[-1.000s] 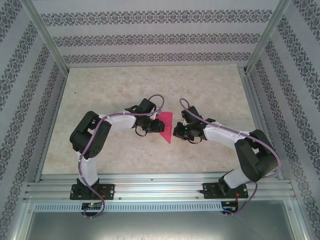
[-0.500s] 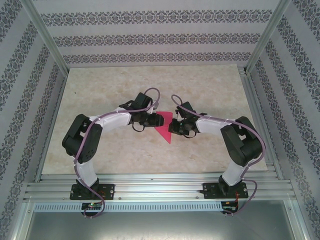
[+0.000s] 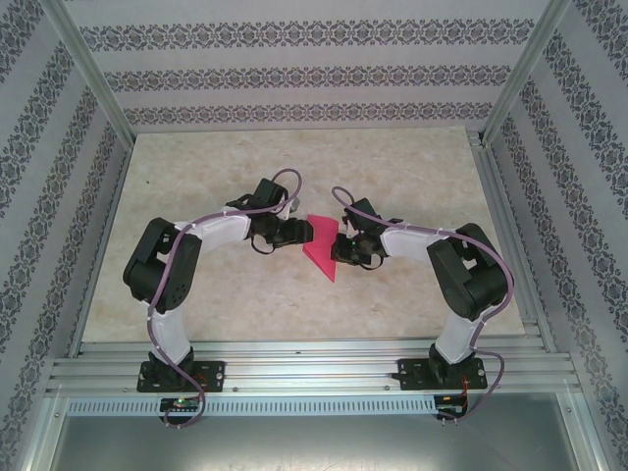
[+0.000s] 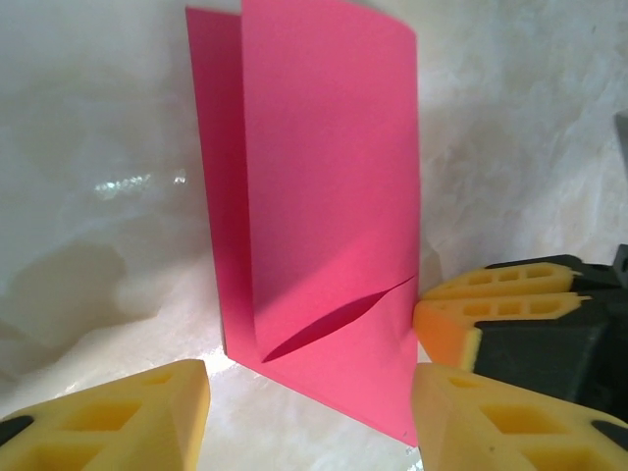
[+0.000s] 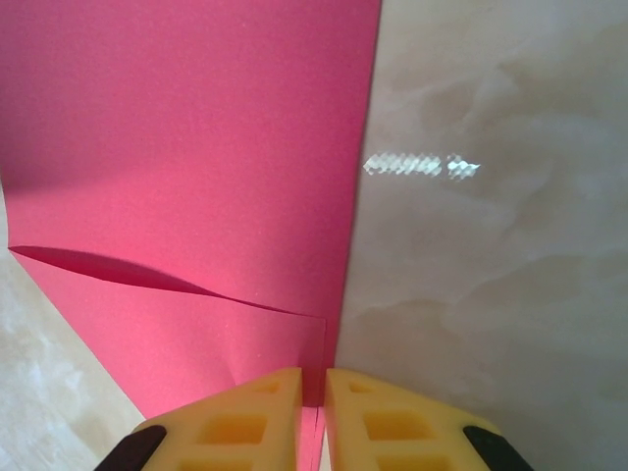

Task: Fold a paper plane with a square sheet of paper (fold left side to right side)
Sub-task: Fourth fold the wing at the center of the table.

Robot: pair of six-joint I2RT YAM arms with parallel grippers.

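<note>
Pink, thin and matte, the sheet (image 3: 320, 245) lies mid-frame in the top view on the pale marbled counter (image 3: 412, 177), between the two arms. It is doubled over. In the left wrist view the upper layer bows off the lower one, with a dark wedge of shadow low in the frame, so the crease looks soft, not set. The right tool (image 5: 314, 397) is clenched on the sheet's edge, its yellow pads nearly meeting with pink between them. The left tool (image 4: 309, 422) stands released, pads wide apart and holding nothing. To fold well, I judge the right tool should pin the matched edges while the left presses flat along the fold, since paper this light may spring back or slide on the glossy counter.
</note>
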